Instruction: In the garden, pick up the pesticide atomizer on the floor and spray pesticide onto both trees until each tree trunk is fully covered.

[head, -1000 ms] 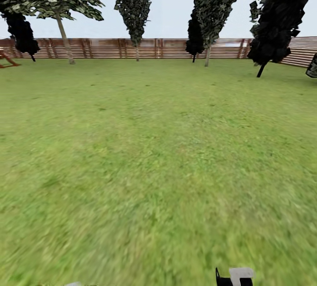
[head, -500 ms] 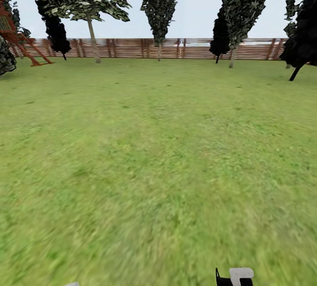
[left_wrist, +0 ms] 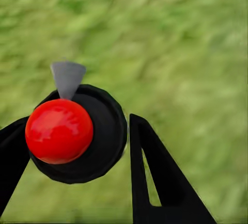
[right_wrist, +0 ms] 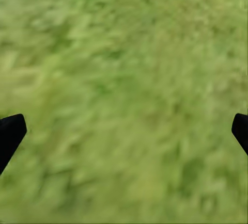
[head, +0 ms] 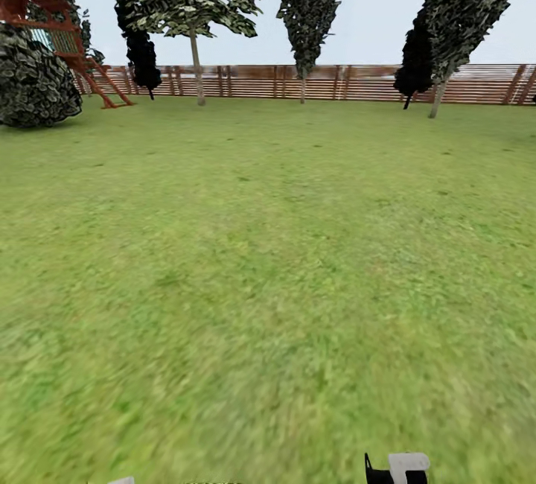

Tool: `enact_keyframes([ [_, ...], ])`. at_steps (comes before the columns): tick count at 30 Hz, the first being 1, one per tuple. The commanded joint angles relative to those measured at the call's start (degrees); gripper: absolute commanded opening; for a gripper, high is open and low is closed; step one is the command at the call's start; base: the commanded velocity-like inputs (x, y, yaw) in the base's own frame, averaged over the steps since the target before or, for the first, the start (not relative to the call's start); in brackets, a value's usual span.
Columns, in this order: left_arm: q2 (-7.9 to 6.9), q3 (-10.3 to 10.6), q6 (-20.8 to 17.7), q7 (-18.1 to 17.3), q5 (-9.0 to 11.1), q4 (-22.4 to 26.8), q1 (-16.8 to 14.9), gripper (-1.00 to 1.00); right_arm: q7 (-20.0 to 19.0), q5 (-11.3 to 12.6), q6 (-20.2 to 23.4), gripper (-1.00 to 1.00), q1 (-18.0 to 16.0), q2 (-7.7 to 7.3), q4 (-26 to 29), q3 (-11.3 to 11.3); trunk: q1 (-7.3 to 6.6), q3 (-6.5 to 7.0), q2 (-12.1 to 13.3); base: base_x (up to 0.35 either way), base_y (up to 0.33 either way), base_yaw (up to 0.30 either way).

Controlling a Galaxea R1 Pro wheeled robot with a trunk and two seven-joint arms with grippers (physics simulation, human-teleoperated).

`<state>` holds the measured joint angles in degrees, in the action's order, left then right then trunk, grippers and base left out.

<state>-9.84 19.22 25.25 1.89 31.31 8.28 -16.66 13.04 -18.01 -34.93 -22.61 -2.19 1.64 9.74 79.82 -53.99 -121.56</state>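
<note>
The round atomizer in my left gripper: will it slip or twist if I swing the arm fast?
Probably stiff: the atomizer looks like hard, smooth plastic. Its round body sits between the left gripper's narrow fingers, so it may twist or slip. The red ball on top may make it top-heavy.

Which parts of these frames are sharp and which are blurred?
Head view: the fence and far trees are fairly crisp, while the grass smears toward the near edge. Left wrist view: the red ball and black fingers are sharp against soft grass. Right wrist view: the grass is blurred throughout; finger tips sit at both edges.
</note>
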Motion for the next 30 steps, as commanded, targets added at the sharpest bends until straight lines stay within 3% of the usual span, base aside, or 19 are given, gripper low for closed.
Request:
enact_keyframes([
  [1,-0.04,0.47,0.19,0.21,0.24,-0.01,-0.04,-1.00,0.28,-0.62,-0.14,1.00,-0.04,0.00,-0.05,0.35,-0.01,-0.05,-0.02,0.000,0.000,0.279],
  [15,-0.02,0.51,0.06,0.23,0.16,-0.01,-0.04,-1.00,0.23,-0.62,-0.14,1.00,-0.02,0.00,-0.06,0.28,-0.01,-0.05,-0.02,0.019,0.005,0.279],
  [22,-0.04,0.38,0.07,0.30,0.17,-0.03,-0.04,-1.00,0.23,-0.62,-0.14,1.00,-0.02,0.00,-0.06,0.28,-0.01,-0.05,-0.02,0.279,0.113,0.255],
  [30,0.00,0.42,0.06,0.30,0.16,-0.10,-0.04,-1.00,0.13,-0.71,0.04,1.00,-0.03,-0.07,-0.07,0.28,-0.01,-0.05,-0.02,0.338,0.007,0.022],
])
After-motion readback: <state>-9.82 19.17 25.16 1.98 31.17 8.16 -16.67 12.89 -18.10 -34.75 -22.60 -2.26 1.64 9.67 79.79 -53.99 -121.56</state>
